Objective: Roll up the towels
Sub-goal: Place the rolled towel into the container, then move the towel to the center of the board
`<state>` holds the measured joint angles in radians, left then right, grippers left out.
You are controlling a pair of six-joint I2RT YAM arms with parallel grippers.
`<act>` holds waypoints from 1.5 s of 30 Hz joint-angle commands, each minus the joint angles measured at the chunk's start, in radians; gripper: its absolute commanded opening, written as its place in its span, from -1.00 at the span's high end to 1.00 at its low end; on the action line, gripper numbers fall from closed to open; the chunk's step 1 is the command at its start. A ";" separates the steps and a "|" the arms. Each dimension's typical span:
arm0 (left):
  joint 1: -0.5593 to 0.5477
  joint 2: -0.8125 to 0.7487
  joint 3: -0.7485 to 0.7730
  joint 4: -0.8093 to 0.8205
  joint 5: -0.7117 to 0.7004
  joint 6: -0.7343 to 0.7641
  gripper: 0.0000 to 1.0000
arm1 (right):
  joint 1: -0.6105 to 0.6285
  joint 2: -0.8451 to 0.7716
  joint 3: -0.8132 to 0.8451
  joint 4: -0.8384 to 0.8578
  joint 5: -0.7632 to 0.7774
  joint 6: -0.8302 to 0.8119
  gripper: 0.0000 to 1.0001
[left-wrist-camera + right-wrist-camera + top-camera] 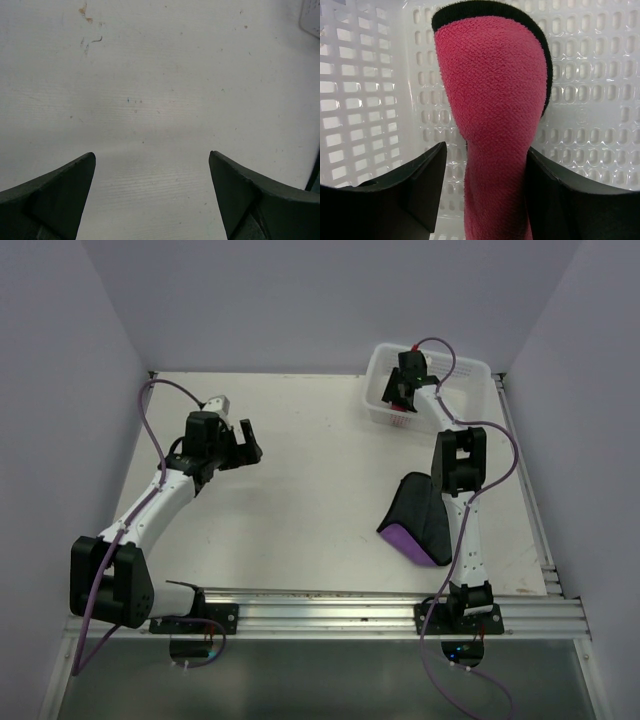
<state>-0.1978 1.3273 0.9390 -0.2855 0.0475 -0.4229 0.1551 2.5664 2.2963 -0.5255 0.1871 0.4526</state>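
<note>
pink-red towel [492, 125], rolled, standing between parted fingers of right gripper [485, 195] inside basket [365, 100], grip uncertain; next probably lifting away, fetching purple towel [405, 537]; left gripper [152, 195] gaping wide, empty.

A white plastic basket [470, 370] with perforated walls sits at the far right corner of the pale surface [310, 510]. Close up, its slotted floor and gridded side wall [350, 100] show. The surface carries small dark specks and a rusty stain [85, 12]. A metal rail [330, 608] runs along its near edge.
</note>
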 commanded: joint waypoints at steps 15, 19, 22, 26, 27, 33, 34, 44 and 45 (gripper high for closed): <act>0.001 -0.014 0.027 0.035 0.066 0.035 -0.99 | -0.009 -0.098 0.089 -0.108 0.023 -0.038 -0.97; 0.001 -0.016 0.029 0.035 0.074 0.035 -0.99 | -0.009 -0.120 0.103 -0.137 0.034 -0.049 -0.97; 0.001 -0.023 0.029 0.037 0.072 0.036 -0.99 | -0.011 -0.156 0.091 -0.136 0.035 -0.052 -0.97; 0.001 -0.040 0.026 0.037 0.072 0.042 -0.99 | -0.011 -0.205 0.088 -0.140 0.020 -0.061 -0.97; 0.001 -0.042 0.026 0.036 0.074 0.044 -0.99 | -0.012 -0.219 0.086 -0.142 0.026 -0.061 -0.97; 0.001 -0.069 0.026 0.040 0.071 0.050 -0.99 | -0.011 -0.354 0.017 -0.146 0.014 -0.071 -0.97; 0.001 -0.073 0.026 0.042 0.071 0.050 -0.99 | -0.009 -0.380 -0.001 -0.142 0.008 -0.072 -0.98; -0.005 -0.148 0.006 0.063 0.051 0.046 -0.99 | 0.060 -0.807 -0.415 -0.001 -0.094 -0.115 -0.98; -0.008 -0.149 0.006 0.062 0.049 0.050 -0.99 | 0.070 -0.842 -0.473 0.002 -0.086 -0.123 -0.98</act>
<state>-0.1986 1.2125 0.9390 -0.2722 0.1001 -0.3996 0.1837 1.8587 1.9175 -0.5961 0.1337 0.3809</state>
